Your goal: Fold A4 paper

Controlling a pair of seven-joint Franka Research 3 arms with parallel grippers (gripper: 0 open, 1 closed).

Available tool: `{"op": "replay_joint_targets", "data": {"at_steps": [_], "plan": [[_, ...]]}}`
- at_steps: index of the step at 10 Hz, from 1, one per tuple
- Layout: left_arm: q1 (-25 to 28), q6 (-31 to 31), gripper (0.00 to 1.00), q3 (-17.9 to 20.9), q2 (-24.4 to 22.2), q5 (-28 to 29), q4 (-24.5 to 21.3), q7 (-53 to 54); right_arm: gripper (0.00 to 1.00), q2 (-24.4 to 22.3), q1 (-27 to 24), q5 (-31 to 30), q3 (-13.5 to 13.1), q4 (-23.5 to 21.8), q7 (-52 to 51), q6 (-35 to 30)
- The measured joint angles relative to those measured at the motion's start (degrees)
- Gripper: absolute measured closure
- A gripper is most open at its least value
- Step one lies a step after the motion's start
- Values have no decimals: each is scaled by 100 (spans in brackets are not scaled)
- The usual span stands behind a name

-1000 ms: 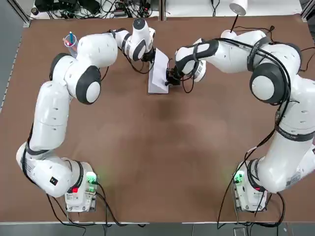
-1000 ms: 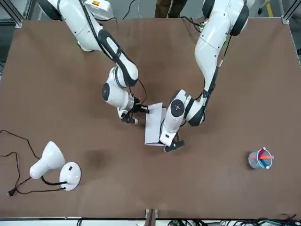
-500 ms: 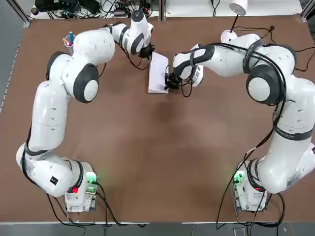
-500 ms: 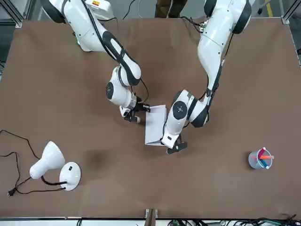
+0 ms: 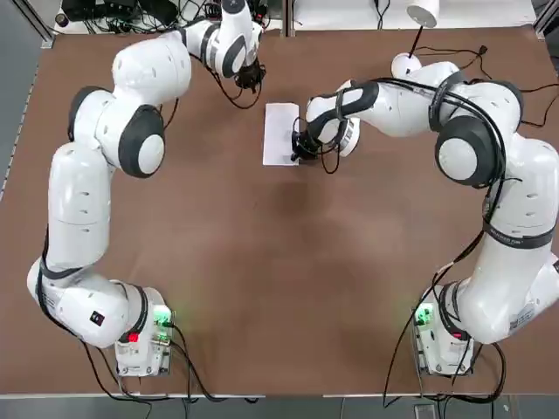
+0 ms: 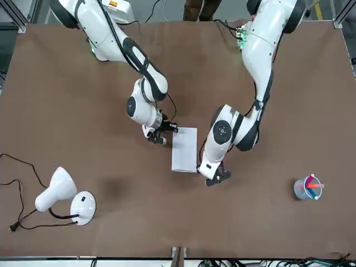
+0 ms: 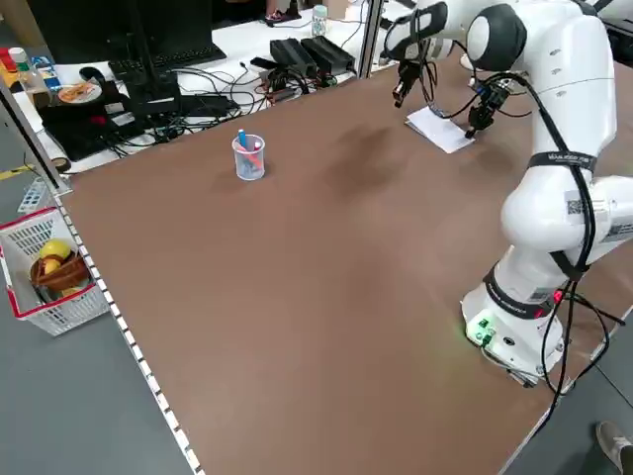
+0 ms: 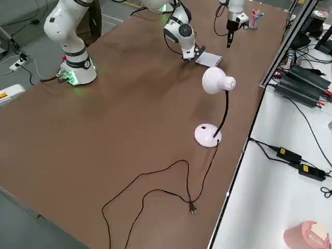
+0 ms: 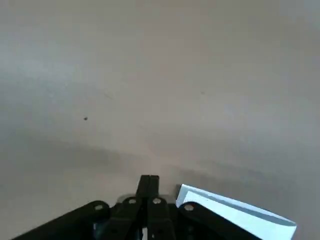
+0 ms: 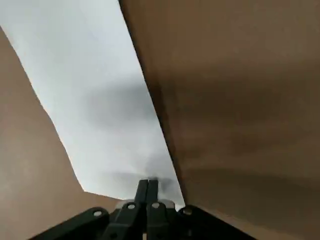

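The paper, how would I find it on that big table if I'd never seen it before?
Look at the big brown table, toward its far middle, where the two white robot arms reach in. The A4 paper lies flat there, with the right gripper at its near corner and the left gripper away beyond it. It is thin, white and rectangular, unlike the round-based white lamp or the pen cup.

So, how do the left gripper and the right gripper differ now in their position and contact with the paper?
The right gripper sits low at the near right corner of the A4 paper, its tips on the sheet's edge. The left gripper is lifted and off the sheet, beyond its far left corner, touching nothing. Both have their fingers shut together, and neither holds anything.
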Motion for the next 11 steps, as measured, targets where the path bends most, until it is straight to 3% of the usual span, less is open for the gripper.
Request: {"op": "replay_joint_targets", "data": {"at_steps": [3, 7, 10, 11], "plan": [[121, -3, 97, -1, -68, -2, 35, -22, 98, 22, -1, 0, -18, 117, 0, 168], [331, -3, 43, -4, -324, -20, 68, -332, 98, 246, -9, -17, -70, 563, -170, 179], [444, -3, 1, -20, -444, -70, 82, -366, 98, 409, -87, -17, -165, 633, -542, 182], [475, -3, 0, -20, -462, -105, 90, -366, 98, 441, -108, -17, -168, 657, -597, 177]]}}
